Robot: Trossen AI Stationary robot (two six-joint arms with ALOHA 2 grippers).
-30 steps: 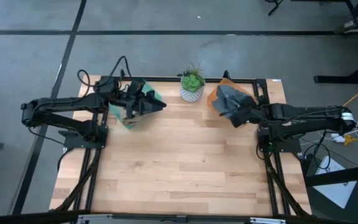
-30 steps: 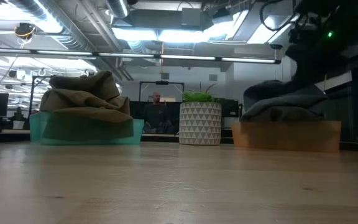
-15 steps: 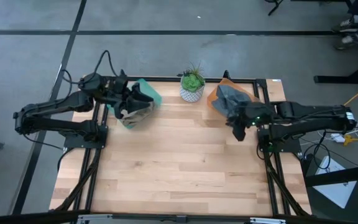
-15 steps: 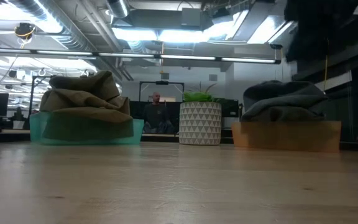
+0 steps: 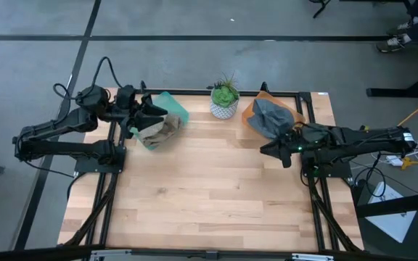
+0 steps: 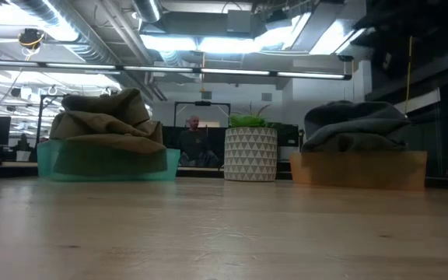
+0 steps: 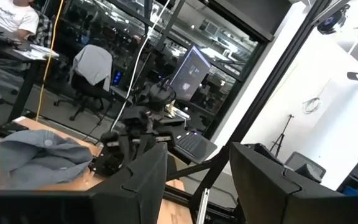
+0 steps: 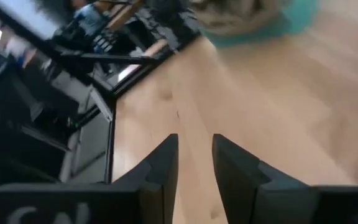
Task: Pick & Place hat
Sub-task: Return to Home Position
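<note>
Brown caps [image 6: 103,117] lie heaped in the green bin [image 6: 107,165] at the back left of the desk [image 5: 209,188]. Grey-blue caps [image 6: 355,123] fill the orange bin [image 6: 358,171] at back right, with a potted plant [image 6: 250,154] between them. The left hand [image 7: 197,149] hovers beside the green bin, fingers well apart, holding nothing. The right hand [image 8: 196,138] hangs near the orange bin, fingers slightly parted, empty.

The green bin [image 8: 291,22] and brown cap [image 8: 235,12] are blurred and cut off in the right wrist view; the blue cap [image 5: 271,116] hides most of the orange bin [image 5: 251,112].
</note>
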